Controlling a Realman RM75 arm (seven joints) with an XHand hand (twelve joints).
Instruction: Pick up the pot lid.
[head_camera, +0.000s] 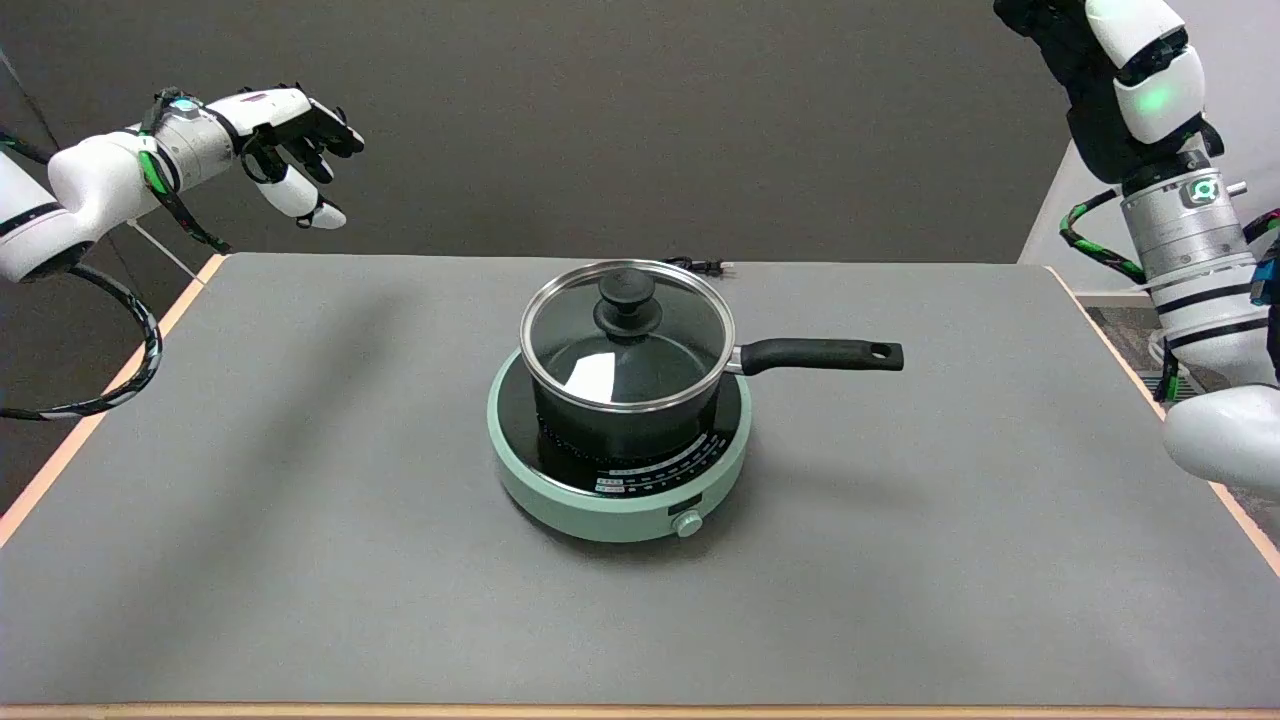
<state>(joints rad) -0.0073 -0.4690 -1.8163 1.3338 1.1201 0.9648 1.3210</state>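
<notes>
The glass pot lid (627, 335) sits closed on the black saucepan (625, 400) atop the green induction cooker (618, 470) at mid-table, its black knob (626, 300) pointing straight up. The right hand (1085, 70) hangs high at upper right, well apart, so the knob lies down and leftward from it; its finger state cannot be told.

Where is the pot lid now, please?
In the head view, the pot lid sits on the black pot near the table's centre, on the green cooker; the pot handle points toward the picture's right.
</notes>
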